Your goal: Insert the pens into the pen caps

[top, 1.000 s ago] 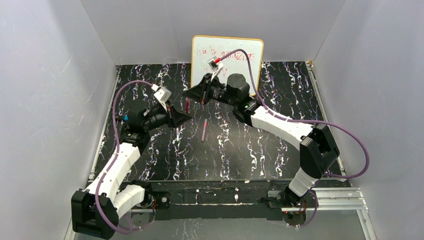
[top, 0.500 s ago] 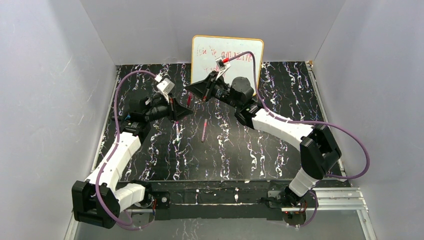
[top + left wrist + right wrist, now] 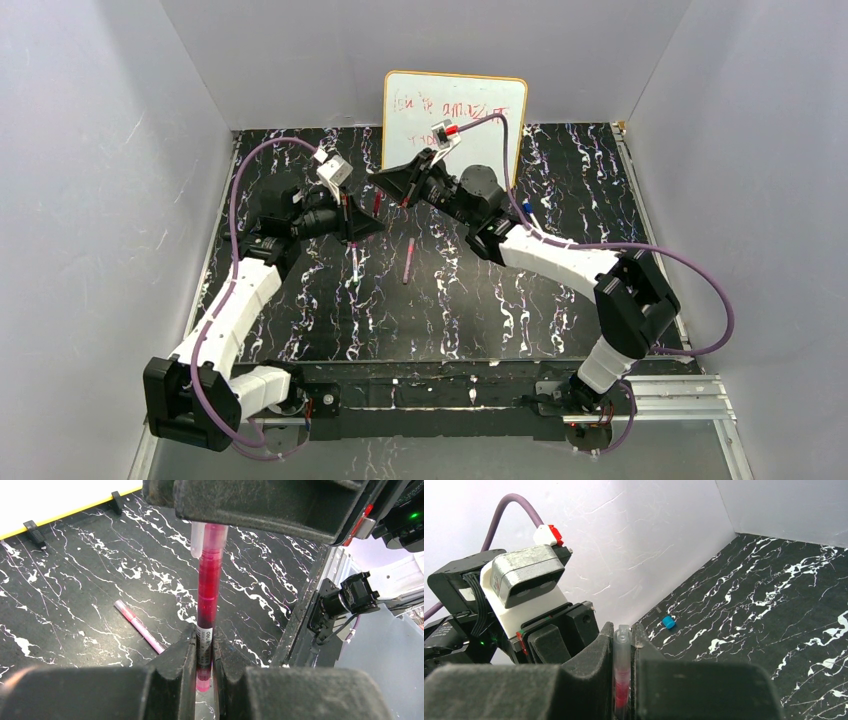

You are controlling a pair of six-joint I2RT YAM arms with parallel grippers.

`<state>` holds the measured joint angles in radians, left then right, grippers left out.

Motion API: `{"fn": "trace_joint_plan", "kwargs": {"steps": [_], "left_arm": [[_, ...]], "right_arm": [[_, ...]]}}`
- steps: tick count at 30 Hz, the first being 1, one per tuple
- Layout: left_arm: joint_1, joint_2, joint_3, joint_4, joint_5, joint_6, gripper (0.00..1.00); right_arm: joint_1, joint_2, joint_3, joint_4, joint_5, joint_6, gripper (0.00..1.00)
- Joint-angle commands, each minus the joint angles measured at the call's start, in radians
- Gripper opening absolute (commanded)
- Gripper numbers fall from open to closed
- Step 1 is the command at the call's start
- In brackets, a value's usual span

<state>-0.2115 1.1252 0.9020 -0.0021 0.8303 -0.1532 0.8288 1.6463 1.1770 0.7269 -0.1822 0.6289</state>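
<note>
At the far left, by the wall, a blue cap lies alone on the desk, well apart from both arms.

The left arm reaches in over the desk. Its jaws are clamped narrowly on the lower end of a red pen. In the top view the pen is lifted off the desk and spans the small gap between the two sets of jaws. A white label band on its barrel sits right at the left jaws' tips.

The pen's upper end meets a clear cap pinched in the right jaws. They are closed tight on it, with only its rim standing above the tips. From the right wrist, red shows through the lower part of the cap. How far the pen is seated inside cannot be told.

A little to the right, a loose pen lies flat on the desk. It is near the held pen but touches nothing.

Behind the right jaws a whiteboard stands upright at the back edge. The right arm stretches across from the near right corner.
</note>
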Motion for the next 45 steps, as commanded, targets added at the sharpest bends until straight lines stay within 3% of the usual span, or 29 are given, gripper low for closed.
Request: {"fn": "trace_joint_plan", "kwargs": {"steps": [1,34,45], "left_arm": [[0.005,-0.018,0.156,0.223,-0.043,-0.009,0.00],[0.004,-0.028,0.222,0.154,-0.076,0.045,0.00],[0.006,-0.033,0.236,0.251,-0.077,-0.005,0.00]], "right_arm": [[0.122,0.069,-0.084,-0.205,-0.208,0.005,0.01],[0.156,0.073,-0.162,-0.190,-0.201,0.003,0.01],[0.157,0.074,-0.167,-0.190,-0.205,-0.003,0.01]]}}
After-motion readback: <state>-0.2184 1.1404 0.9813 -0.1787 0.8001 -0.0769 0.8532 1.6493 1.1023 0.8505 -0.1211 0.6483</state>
